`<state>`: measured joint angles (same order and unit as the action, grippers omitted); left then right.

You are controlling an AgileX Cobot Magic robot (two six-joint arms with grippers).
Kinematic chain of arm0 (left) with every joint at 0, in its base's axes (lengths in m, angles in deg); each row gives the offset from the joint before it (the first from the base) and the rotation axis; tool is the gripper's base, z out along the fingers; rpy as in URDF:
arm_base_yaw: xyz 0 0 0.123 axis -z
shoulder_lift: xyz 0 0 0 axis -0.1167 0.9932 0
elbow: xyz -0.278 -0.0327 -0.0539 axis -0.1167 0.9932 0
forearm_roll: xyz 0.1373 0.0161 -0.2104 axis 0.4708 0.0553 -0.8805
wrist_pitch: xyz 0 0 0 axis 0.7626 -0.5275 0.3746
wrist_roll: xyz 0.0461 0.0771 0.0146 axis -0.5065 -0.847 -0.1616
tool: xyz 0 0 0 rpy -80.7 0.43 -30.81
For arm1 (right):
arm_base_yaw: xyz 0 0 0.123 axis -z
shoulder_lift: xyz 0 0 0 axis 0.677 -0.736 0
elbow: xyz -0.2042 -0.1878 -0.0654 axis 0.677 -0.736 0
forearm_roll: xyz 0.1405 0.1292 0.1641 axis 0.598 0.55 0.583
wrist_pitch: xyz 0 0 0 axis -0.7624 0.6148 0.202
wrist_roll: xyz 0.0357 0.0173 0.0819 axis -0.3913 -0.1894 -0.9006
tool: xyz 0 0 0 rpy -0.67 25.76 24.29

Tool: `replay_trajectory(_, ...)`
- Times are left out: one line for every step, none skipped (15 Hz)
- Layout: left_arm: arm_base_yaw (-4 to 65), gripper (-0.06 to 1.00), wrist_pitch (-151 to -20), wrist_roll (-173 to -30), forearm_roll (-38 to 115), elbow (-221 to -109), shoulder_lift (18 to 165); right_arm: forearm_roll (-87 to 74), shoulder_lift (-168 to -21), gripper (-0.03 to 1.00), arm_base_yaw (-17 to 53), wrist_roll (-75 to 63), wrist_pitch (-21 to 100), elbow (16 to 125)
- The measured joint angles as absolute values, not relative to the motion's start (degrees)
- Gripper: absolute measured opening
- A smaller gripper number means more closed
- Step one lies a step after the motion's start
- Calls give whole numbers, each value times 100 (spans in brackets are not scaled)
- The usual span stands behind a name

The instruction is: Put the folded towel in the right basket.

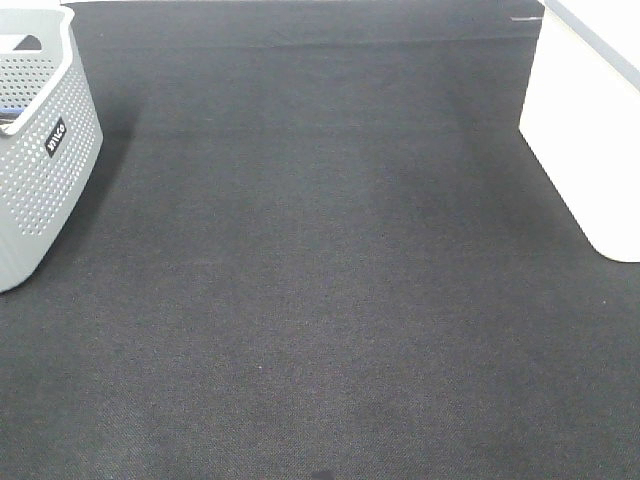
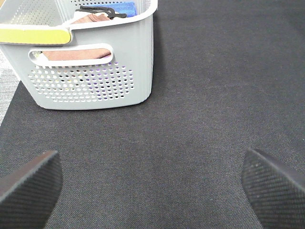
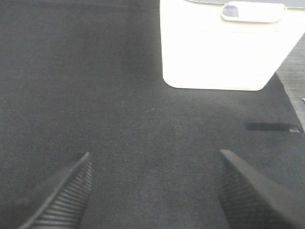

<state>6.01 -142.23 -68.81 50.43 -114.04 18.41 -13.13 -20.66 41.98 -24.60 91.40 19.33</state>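
The right basket, a plain white smooth bin (image 1: 590, 140), stands at the right edge of the black mat; the right wrist view shows it too (image 3: 214, 52). Through its handle slot a pale lavender patch (image 3: 231, 9) shows; it looks like the folded towel lying inside, mostly hidden. No towel lies on the mat. My left gripper (image 2: 150, 160) is open and empty above the mat, facing the grey basket. My right gripper (image 3: 155, 157) is open and empty above the mat, a short way from the white bin. Neither gripper shows in the exterior high view.
A grey perforated basket (image 1: 40, 150) with a black label stands at the left edge and holds brown cloth (image 2: 71, 53) and a blue item (image 2: 121, 8). The black mat (image 1: 320, 300) covers the table. A dark strip (image 3: 271, 127) lies beside the white bin.
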Motion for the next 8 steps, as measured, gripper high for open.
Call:
replay_trajectory(601,97,-14223,-6881,5043,-11404,1841,-1319,-2066,69,4198,-2460,9140,1933)
replay_trajectory(601,97,-14223,-6881,5043,-11404,1841,-1319,-2066,69,4198,-2460,9140,1933)
replay_trajectory(601,97,-14223,-6881,5043,-11404,1841,-1319,-2066,69,4198,-2460,9140,1933)
replay_trajectory(601,97,-14223,-6881,5043,-11404,1841,-1319,-2066,69,4198,-2466,9140,1933)
replay_trajectory(601,97,-14223,-6881,5043,-11404,1841,-1319,-2066,69,4198,-2466,9140,1933)
replay_trajectory(601,97,-14223,-6881,5043,-11404,1841,-1319,-2066,69,4198,-2466,9140,1933)
replay_trajectory(601,97,-14223,-6881,5043,-11404,1841,-1325,-2066,69,4198,-2466,9140,1933)
replay_trajectory(601,97,-14223,-6881,5043,-11404,1841,-1325,-2066,69,4198,-2466,9140,1933)
